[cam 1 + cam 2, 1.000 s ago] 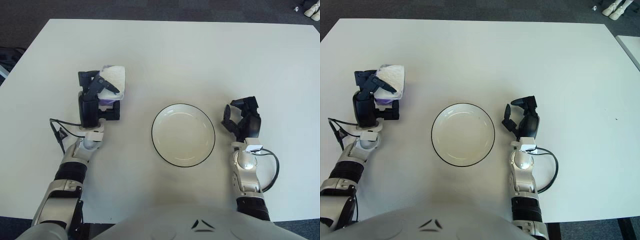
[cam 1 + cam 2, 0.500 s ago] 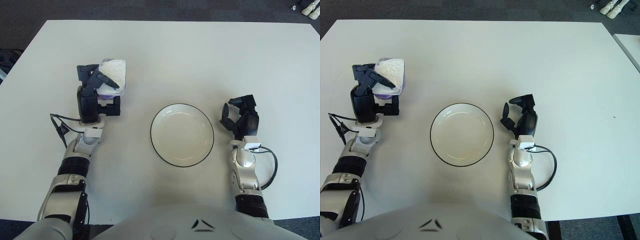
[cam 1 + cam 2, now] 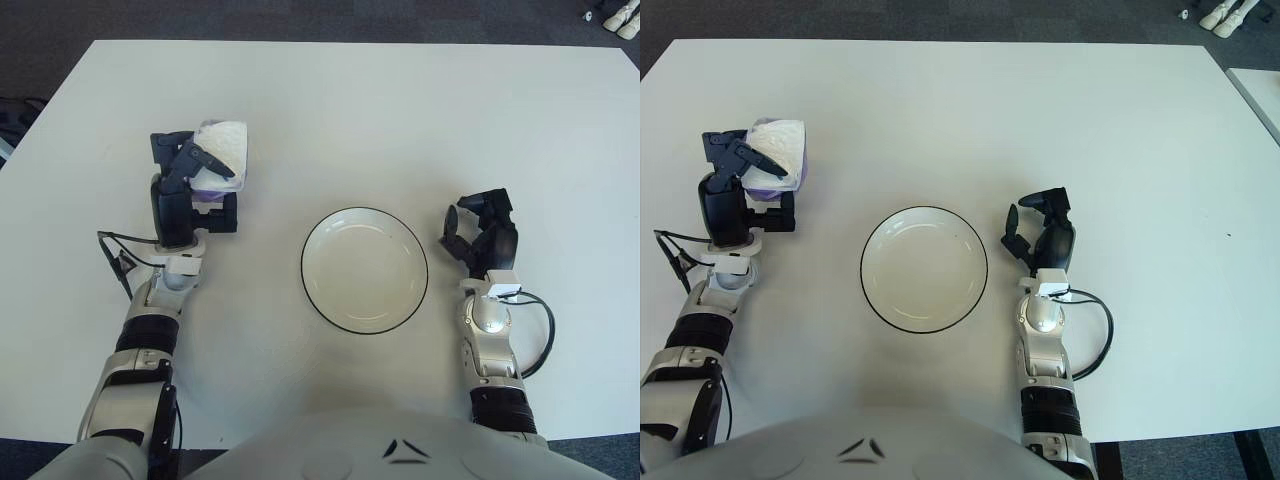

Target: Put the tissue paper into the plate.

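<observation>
Holding: my left hand point(image 3: 190, 185) has its fingers closed on the tissue pack point(image 3: 220, 160), white tissue on top with a purple wrapper showing below; the pack sits at the far side of my palm, out toward my fingertips.
Right hand point(image 3: 482, 238): idle just to the right of the plate point(image 3: 365, 270), fingers loosely curled around nothing, not touching the rim as far as I can see.
Plate: empty, white with a dark rim, well to the right of my left hand and a little nearer to my body than the pack.
Step in hand: I judge this to be the carry. To do it well I should keep the squeeze steady, sweep right and slightly back toward myself, bring the pack over the middle of the plate, lower before loosening, and clear the near rim on the way.
Table point(image 3: 400, 120): white, bare beyond the plate.
Hard to make out: whether the pack is lifted or touching the table; how much of it my fingers cover; its underside is hidden by my hand.
</observation>
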